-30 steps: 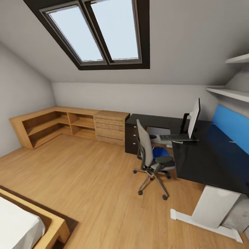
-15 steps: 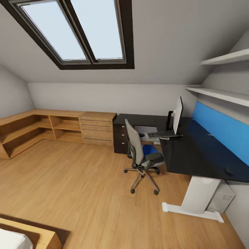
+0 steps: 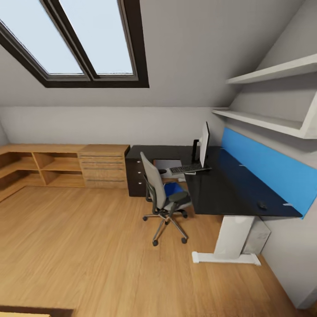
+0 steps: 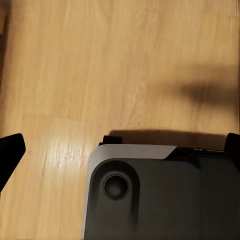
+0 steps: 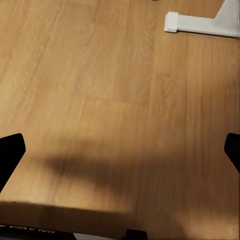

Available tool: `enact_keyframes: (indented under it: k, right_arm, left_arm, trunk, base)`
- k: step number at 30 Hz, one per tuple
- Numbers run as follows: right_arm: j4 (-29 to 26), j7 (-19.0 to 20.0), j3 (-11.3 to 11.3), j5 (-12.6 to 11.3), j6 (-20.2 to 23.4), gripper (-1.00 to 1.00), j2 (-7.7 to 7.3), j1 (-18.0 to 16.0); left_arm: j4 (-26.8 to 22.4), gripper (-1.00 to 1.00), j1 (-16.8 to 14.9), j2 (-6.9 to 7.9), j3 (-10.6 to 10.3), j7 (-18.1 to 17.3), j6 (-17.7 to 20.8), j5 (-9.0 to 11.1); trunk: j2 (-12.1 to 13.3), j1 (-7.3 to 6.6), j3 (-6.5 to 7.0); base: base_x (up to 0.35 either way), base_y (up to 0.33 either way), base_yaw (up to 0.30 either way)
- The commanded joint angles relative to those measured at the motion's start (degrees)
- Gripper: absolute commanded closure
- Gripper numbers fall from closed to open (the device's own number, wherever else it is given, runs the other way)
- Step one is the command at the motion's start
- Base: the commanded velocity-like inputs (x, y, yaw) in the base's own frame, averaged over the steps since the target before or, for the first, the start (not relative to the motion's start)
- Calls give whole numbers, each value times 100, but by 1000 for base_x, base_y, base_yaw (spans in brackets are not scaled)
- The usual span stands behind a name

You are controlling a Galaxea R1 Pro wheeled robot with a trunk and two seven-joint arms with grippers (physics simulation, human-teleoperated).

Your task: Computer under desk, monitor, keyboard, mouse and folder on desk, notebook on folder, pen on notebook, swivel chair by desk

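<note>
Both grippers, left gripper [image 4: 120,150] and right gripper [image 5: 120,150], hang spread and empty over the floor [image 3: 88,246]. The folder [image 3: 172,188] lies on the swivel chair [image 3: 163,198], pulled near the desk [image 3: 220,189]; the mouse [image 3: 262,204] sits far right of the keyboard [image 3: 189,168], which lies at the monitor [image 3: 204,144].

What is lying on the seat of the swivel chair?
A bright blue folder lies on the seat of the swivel chair. The grey backrest and the near black armrest cover part of it, so its full outline, and anything else lying there, cannot be seen.
</note>
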Motion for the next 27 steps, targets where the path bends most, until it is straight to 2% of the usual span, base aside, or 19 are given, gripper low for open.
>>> enact_keyframes:
  k: [1, 12, 15, 18, 19, 21, 27]
  right_arm:
    - [1, -8, -3, 29, -12, -100, 1, -3]
    - [1, -15, -3, 20, -3, -100, 1, -3]
    - [1, -12, -3, 31, -3, -100, 5, -3]
    - [4, -9, 10, 54, -8, -100, 7, -3]
    - [5, -9, 15, 61, -9, -100, 8, -3]
    - [6, -8, 18, 65, -10, -100, 7, -3]
    - [9, -8, 22, 71, -11, -100, 6, -3]
  left_arm:
    - [1, -100, -2, -1, -6, -8, -16, 50]
    - [1, -100, -2, 3, 0, 4, -26, 53]
    - [1, -100, -2, 4, 7, 15, -131, 61]
    - [1, -100, -2, 4, 29, 37, -487, 79]
    - [1, -100, -2, 1, 49, 49, -749, 101]
    - [1, -100, -2, -3, 102, 57, -1023, 154]
    - [1, -100, -2, -38, 442, 68, -1616, 472]
  trunk:
    - [-5, 1, -7]
    - [-5, 1, -31]
    - [-5, 1, -47]
    - [-5, 1, -68]
    - [-5, 1, -74]
    - [-5, 1, -83]
    - [-5, 1, -94]
  base:
    - [1, 4, -300]
    - [0, 1, -294]
    - [0, 0, -225]
    - [0, 0, -99]
    - [0, 0, -50]
    - [0, 0, -36]
    - [0, 0, -16]
